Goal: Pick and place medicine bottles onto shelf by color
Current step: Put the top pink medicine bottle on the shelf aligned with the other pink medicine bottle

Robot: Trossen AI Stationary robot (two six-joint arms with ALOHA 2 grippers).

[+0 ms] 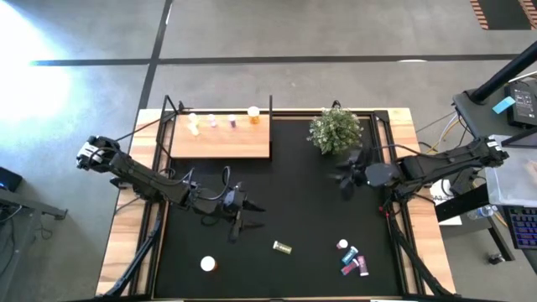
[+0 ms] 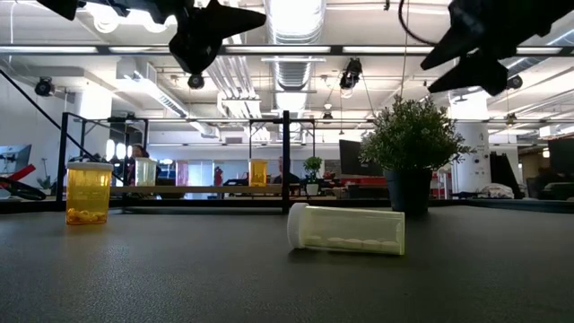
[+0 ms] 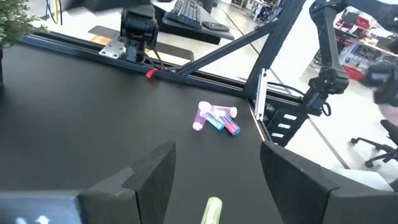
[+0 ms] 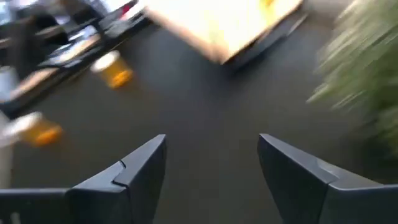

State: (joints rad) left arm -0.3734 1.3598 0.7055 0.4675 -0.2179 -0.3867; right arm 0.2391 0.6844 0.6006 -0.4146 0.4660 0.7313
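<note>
Yellow bottle (image 2: 346,230) lying well away from the plant (image 2: 411,148); left end effector (image 1: 236,220) hovers wide and empty, probably about to grab it.

— What surrounds the wooden-rimmed tabletop (image 1: 138,180)?
— A grey concrete floor (image 1: 336,33) crossed by dark lines.
— And overhead?
— Bright strip ceiling lights (image 2: 296,18), silver round air ducts (image 2: 291,72), white beams across an open office.
</note>
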